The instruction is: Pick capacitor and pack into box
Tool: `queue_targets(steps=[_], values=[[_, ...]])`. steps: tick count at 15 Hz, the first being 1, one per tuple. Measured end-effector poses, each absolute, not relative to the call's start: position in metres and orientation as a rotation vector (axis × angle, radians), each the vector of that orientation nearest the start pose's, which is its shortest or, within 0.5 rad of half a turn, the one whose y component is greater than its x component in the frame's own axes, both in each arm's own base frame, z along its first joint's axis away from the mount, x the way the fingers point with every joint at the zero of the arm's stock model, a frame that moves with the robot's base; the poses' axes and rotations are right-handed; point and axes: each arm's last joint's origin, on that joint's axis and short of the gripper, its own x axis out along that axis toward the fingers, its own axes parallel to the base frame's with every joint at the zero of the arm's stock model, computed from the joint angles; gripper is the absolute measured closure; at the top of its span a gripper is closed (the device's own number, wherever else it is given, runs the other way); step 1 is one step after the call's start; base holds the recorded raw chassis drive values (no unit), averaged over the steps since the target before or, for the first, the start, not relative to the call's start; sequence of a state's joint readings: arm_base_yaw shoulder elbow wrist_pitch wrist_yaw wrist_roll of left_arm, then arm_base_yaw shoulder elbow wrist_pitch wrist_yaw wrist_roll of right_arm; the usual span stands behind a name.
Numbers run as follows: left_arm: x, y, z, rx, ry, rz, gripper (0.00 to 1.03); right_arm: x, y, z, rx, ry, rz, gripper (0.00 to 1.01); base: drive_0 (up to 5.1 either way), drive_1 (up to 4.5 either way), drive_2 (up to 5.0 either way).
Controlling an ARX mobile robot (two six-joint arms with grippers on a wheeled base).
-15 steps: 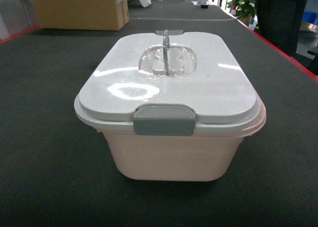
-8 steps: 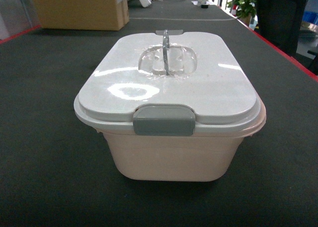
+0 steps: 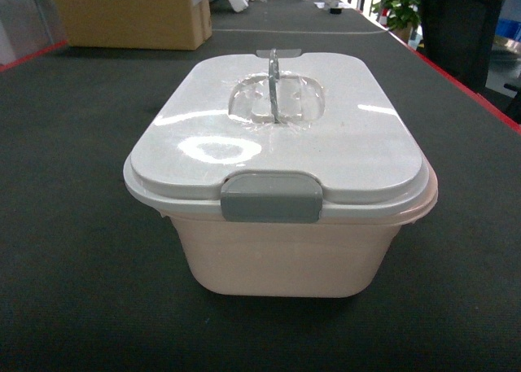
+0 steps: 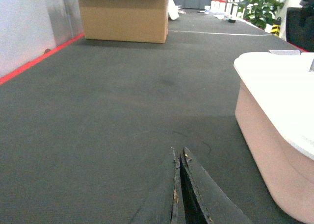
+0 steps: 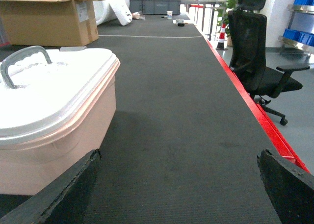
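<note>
Left fingers [image 4: 179, 185] meet, empty, at lower centre; the box [image 4: 274, 136] sits at right. Right fingers [image 5: 73, 185] spread wide and empty, box [image 5: 54, 111] at left.

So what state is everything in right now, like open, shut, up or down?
box: lid on, closed.
grey latch: folded down over the front rim.
handle: standing upright on the lid.
cardboard carton: top flaps open.
left gripper: shut, holding nothing, beside the box.
right gripper: open wide, holding nothing, beside the box.
</note>
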State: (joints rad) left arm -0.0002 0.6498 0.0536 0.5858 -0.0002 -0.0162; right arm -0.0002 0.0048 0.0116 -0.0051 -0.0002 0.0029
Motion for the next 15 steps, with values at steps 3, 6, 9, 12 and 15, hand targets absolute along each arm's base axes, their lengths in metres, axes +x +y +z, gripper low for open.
queue_targets(steps=[3, 6, 9, 12, 15], values=[[0.136, 0.0, 0.166, -0.016, 0.013, 0.0, 1.01, 0.097, 0.0, 0.167, 0.003, -0.002, 0.0, 0.03, 0.0, 0.0, 0.0], [0.128, 0.0, 0.17, -0.016, -0.013, 0.0, 1.01, 0.097, 0.0, 0.167, 0.002, -0.002, 0.0, 0.03, 0.0, 0.0, 0.0], [0.124, 0.0, 0.17, -0.016, -0.008, 0.0, 1.01, 0.097, 0.0, 0.167, 0.003, -0.002, 0.0, 0.03, 0.0, 0.0, 0.0], [0.117, 0.0, 0.171, -0.016, -0.012, 0.0, 1.01, 0.097, 0.0, 0.167, 0.003, -0.002, 0.0, 0.03, 0.0, 0.0, 0.0], [0.113, 0.0, 0.171, -0.016, -0.016, 0.0, 1.01, 0.097, 0.0, 0.167, 0.002, -0.002, 0.0, 0.03, 0.0, 0.0, 0.0]])
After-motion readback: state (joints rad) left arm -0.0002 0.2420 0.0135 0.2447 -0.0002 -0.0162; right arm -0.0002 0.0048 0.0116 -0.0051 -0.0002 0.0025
